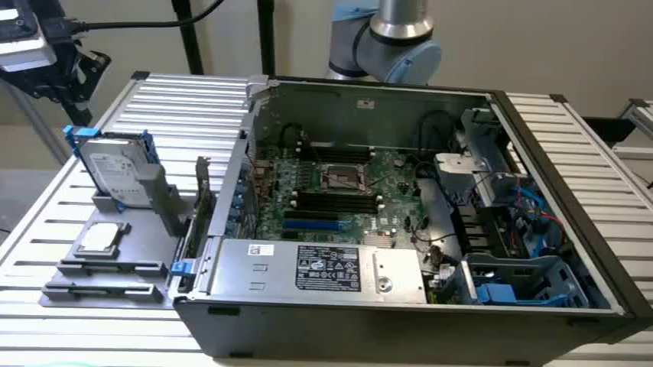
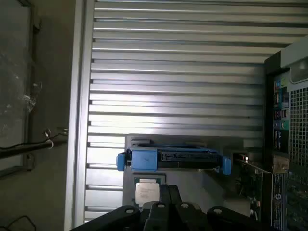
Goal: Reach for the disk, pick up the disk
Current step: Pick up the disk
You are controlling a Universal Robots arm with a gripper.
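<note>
The disk (image 1: 115, 170) stands on edge in a grey rack (image 1: 102, 289) on the desk (image 1: 173, 99), at the exterior view's left; the pincer (image 2: 166, 211) hovers apart from it, released or clenched I cannot tell; best centre over the blue bracket (image 2: 144, 159), clear of the chip (image 2: 147, 191).

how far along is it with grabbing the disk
Done: nothing yet; the disk stands upright in its grey holder beside the computer case. In hand: the reach, with the tool above the disk and apart from it. Left: the rest of the reach, the grip and the lift.
</note>
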